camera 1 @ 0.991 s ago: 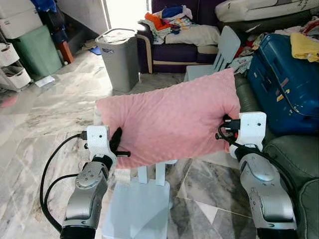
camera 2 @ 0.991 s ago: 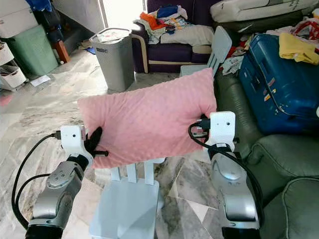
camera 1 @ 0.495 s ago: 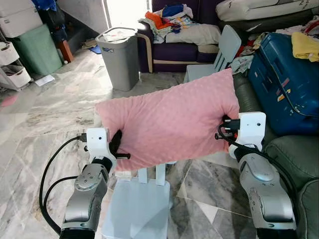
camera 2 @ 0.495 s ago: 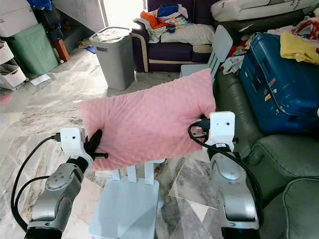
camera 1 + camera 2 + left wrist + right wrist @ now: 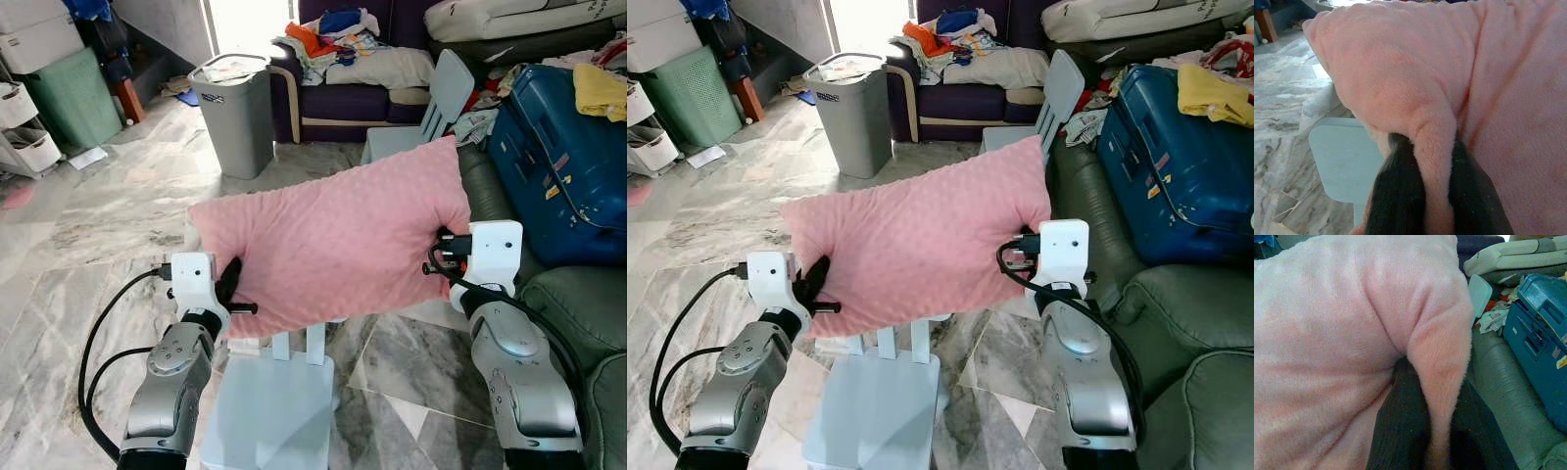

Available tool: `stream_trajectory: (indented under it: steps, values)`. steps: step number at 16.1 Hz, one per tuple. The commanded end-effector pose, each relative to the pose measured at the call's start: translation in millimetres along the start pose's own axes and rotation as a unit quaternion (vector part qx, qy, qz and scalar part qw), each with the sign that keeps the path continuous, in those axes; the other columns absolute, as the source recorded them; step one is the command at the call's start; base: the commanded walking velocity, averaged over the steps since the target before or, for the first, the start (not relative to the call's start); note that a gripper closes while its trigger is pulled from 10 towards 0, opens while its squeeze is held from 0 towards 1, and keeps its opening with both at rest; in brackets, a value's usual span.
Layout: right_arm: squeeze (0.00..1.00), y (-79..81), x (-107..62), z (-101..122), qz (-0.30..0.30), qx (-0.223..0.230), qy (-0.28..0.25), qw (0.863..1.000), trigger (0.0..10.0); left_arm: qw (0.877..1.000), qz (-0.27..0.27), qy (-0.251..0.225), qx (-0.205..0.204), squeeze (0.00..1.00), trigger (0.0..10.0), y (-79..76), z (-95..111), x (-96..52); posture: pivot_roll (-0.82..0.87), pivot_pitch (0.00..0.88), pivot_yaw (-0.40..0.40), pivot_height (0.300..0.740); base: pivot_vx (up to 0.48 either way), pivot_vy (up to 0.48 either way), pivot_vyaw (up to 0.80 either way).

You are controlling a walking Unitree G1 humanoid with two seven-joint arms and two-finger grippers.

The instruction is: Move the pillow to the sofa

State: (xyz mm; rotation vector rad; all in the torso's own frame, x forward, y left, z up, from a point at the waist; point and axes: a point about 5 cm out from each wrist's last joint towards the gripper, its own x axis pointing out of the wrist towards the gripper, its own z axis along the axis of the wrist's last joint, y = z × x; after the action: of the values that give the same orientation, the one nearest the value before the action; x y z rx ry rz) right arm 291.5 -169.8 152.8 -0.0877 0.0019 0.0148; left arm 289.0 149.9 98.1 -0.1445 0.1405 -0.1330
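A pink dimpled pillow (image 5: 333,240) hangs in the air in front of me, held between both arms and tilted with its right end higher. My left gripper (image 5: 233,292) is shut on a fold at the pillow's lower left corner; the left wrist view shows both black fingers (image 5: 1396,196) pinching the plush. My right gripper (image 5: 443,257) is shut on the right edge, its fingers (image 5: 1400,426) clamped around a ridge of fabric. A dark green leather sofa (image 5: 578,323) lies at my right. A purple sofa (image 5: 353,98) heaped with clothes stands at the back.
A pale blue child's chair (image 5: 274,411) stands right under the pillow. A blue suitcase (image 5: 563,162) rests on the green sofa. A grey laundry bin (image 5: 235,113) stands at the back, with a second light chair (image 5: 431,103) to its right. Marble floor (image 5: 98,215) opens to my left.
The pillow and both grippers have hardly moved; the view shifted slightly at first, then held steady.
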Motion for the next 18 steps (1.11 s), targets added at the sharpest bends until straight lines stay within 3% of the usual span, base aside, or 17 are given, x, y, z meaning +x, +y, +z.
stream_trajectory:
  steps: [1,18]
  values:
    - [0.00,-0.5,0.3,7.6,-0.004,0.000,-0.013,1.000,10.0,1.000,-0.001,-0.011,0.007,0.00,10.0,0.5,6.2,-1.4,-0.08,0.000,0.045,0.740,0.000,0.251,0.00]
    - [0.00,-0.9,1.9,9.8,-0.004,-0.001,-0.017,1.000,10.0,1.000,-0.015,-0.013,0.012,0.00,10.0,-2.2,6.8,-0.6,-0.08,0.000,0.045,0.740,0.000,0.418,0.00]
